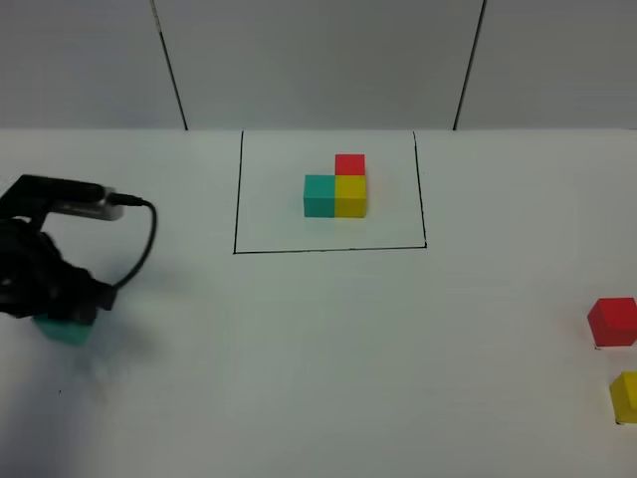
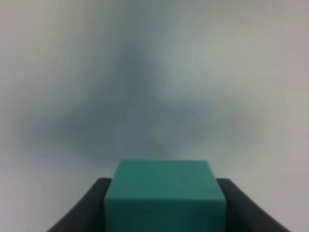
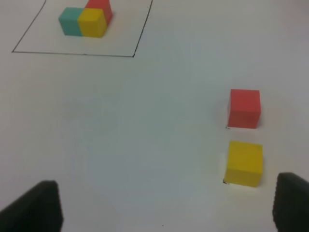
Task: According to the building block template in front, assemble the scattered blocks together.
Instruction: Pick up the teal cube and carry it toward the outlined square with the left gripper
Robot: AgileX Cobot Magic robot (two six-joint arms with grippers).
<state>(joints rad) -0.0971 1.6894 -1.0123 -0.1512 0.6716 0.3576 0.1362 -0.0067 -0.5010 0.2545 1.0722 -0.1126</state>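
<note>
The building block template (image 1: 336, 187) is a teal, yellow and red L of cubes inside a thin black rectangle at the middle back, also seen as the template (image 3: 86, 19) in the right wrist view. Of the scattered blocks, the teal cube (image 1: 65, 331) sits at the far left under my left gripper (image 1: 60, 311). In the left wrist view that teal cube (image 2: 165, 195) is clamped between the dark fingers (image 2: 87, 210). The red cube (image 1: 612, 322) and yellow cube (image 1: 625, 396) lie at the right edge. My right gripper (image 3: 169, 203) stands open, near the yellow cube (image 3: 244, 163) and the red cube (image 3: 244, 108).
The white table (image 1: 318, 358) runs to a pale wall at the back. A black cable (image 1: 149, 234) loops from the left arm's wrist. The right arm is outside the exterior high view.
</note>
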